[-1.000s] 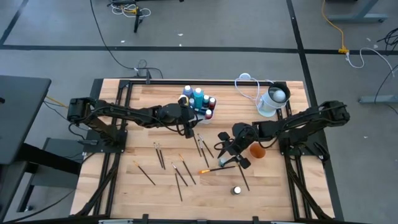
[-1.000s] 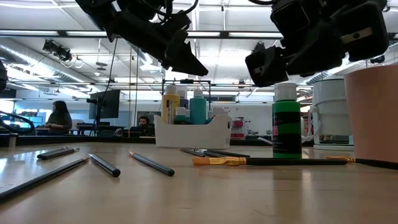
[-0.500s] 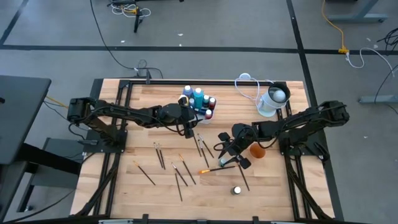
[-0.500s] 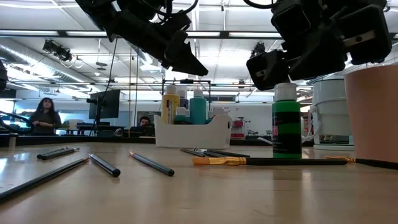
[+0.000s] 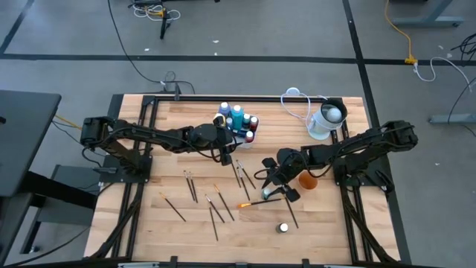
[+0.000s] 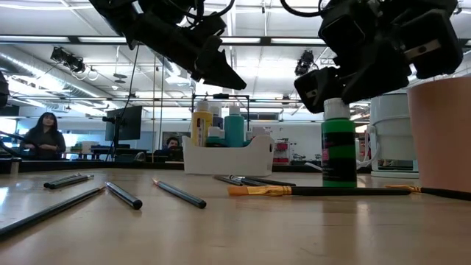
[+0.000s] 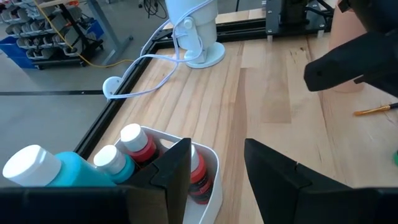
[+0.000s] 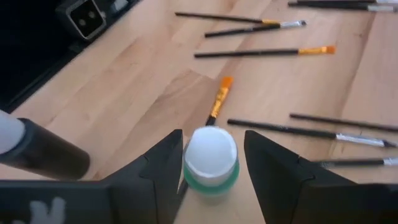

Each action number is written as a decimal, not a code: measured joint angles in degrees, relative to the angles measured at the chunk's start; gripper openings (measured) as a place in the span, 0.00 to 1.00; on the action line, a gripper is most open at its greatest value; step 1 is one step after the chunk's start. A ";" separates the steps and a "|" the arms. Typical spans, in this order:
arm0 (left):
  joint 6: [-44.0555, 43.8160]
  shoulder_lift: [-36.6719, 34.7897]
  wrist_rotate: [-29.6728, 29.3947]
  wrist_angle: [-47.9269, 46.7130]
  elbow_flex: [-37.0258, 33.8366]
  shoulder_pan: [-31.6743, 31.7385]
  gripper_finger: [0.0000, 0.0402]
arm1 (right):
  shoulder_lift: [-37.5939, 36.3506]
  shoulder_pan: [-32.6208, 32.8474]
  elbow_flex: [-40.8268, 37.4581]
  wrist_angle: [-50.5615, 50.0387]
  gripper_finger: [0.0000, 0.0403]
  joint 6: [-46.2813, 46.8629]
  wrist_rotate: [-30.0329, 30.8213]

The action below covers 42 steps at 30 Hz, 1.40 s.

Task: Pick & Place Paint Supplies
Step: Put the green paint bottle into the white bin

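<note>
Right gripper (image 8: pixel 211 171), jaws spread, is straddling the upright green bottle with rounded white cap (image 8: pixel 211 158) at frame centre; left gripper (image 7: pixel 216 163) is hovering, jaws spread.

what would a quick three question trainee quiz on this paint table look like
1. True or false: the green paint bottle sits between the right end effector's open fingers.
2. Multiple choice: where is the left end effector? A) above the white caddy of paint bottles; B) over the orange cup; C) on the bare floor.
3. Fill in: the brush with orange bristles lying just past the green bottle rests on the wooden ____.

Key
1. True. The fingers flank the white cap, with no contact visible.
2. A. It hovers open at the caddy's edge.
3. table
</note>
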 joint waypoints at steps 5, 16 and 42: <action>-0.02 0.00 0.00 0.00 0.00 0.00 0.40 | 0.00 0.00 0.00 -0.43 0.40 0.69 1.15; -0.46 0.00 -0.39 0.00 0.00 -0.02 0.40 | 0.00 0.24 0.00 3.50 0.27 -0.34 0.57; 0.37 -32.02 -7.54 -18.76 0.05 -1.31 0.26 | 11.16 -4.03 9.35 37.82 0.29 3.04 52.44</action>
